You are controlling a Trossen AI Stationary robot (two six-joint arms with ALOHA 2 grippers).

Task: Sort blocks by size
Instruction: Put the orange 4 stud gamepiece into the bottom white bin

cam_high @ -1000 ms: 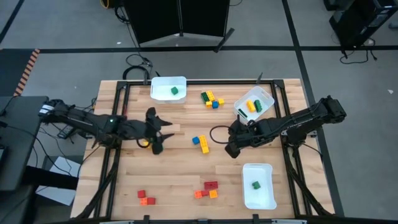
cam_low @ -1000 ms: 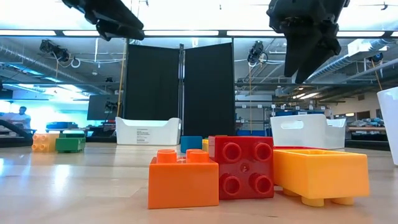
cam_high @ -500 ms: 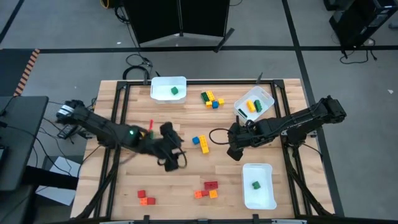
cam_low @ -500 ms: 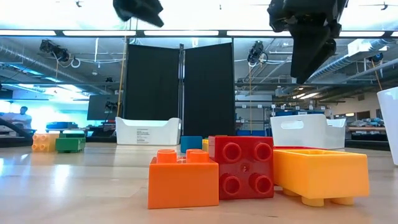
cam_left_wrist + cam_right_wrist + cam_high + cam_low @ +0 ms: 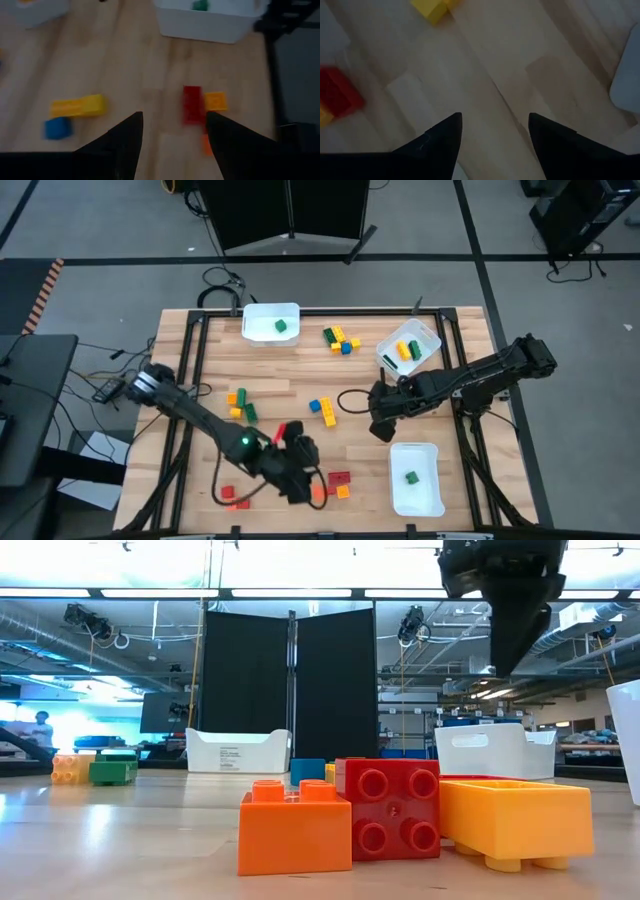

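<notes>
Small red, orange and yellow plastic toy bricks (image 5: 337,484) lie clustered at the near table edge. Left gripper (image 5: 303,480), arm stretched low, hovers beside them, fingers apart, empty. Right gripper (image 5: 381,423) hangs mid-table, fingers apart, empty.

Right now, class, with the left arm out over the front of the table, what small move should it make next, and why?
Probably a short descent onto the red block. The left gripper is open and empty, and in the left wrist view the red block lies just ahead between its fingers, beside an orange block. The right gripper waits mid-table.
</notes>
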